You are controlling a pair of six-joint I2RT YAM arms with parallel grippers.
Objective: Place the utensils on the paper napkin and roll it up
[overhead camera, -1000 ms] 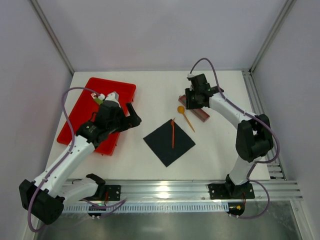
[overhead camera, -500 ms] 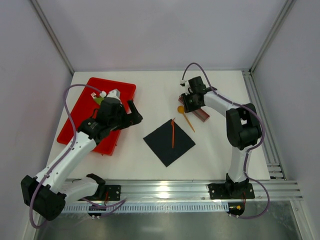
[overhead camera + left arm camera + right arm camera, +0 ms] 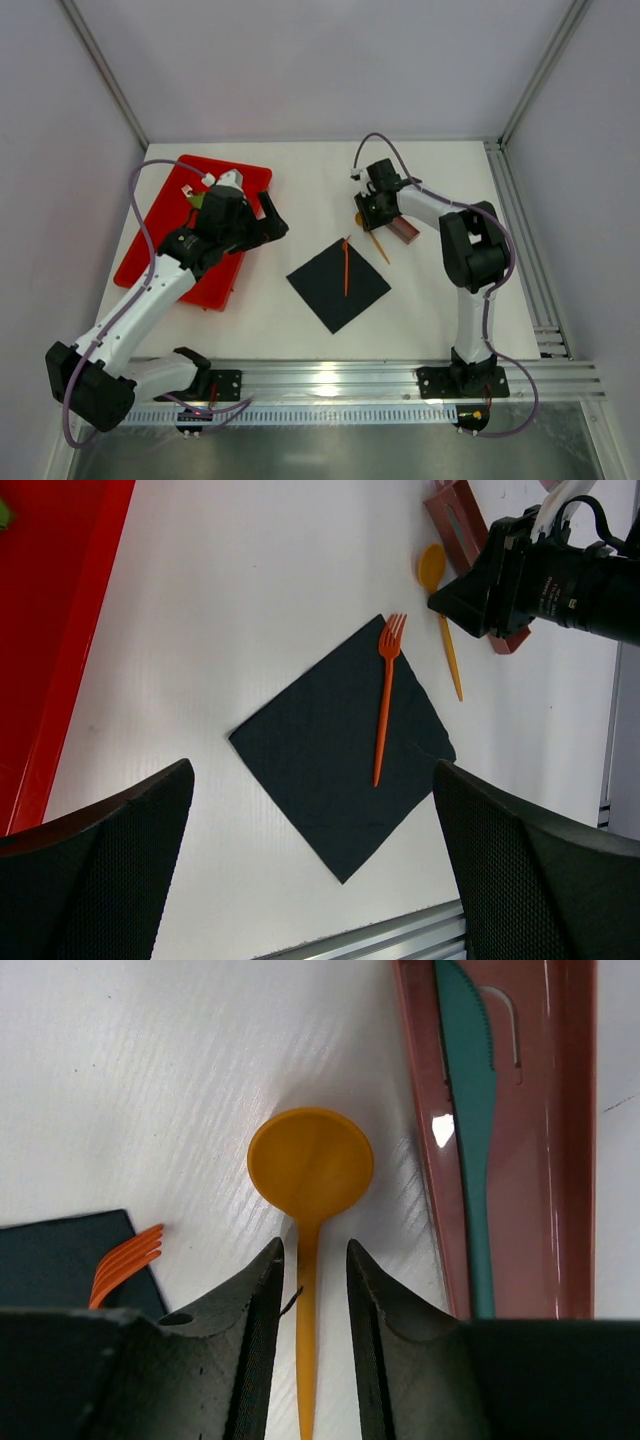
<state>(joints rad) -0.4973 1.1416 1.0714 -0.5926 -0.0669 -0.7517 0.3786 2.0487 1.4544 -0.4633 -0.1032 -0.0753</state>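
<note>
A white table [image 3: 300, 190] fills an enclosure of pale walls and metal corner posts. On it, seen from above, the paper napkin [image 3: 325, 285] lies as a black diamond near the middle. An orange fork [image 3: 346, 268] lies on it, running 12 to 6 o'clock with the tines at 12.

The yellow spoon [image 3: 310, 1165] is not yet on the sheet. It lies on bare table just off the napkin's 1 o'clock edge, with its bowl toward 11 and its handle tip toward 5.

The right gripper [image 3: 313, 1250] sits directly over it. Its jaws stand a little apart and straddle the handle just below the bowl, with a sliver of table showing on each side, so nothing is gripped. The jaws cross the spoon's long axis squarely, which looks well set for a pinch on the neck. From there the napkin lies toward 7 o'clock.

A brown tray [image 3: 570, 1110] holding a green knife [image 3: 465, 1080] lies just beside the spoon at 3 o'clock, so a sideways drift could nudge it.

The left gripper [image 3: 312, 770] is spread wide and empty. It hangs above the red tray [image 3: 165, 205] at the napkin's 10 o'clock, well apart from the spoon.
</note>
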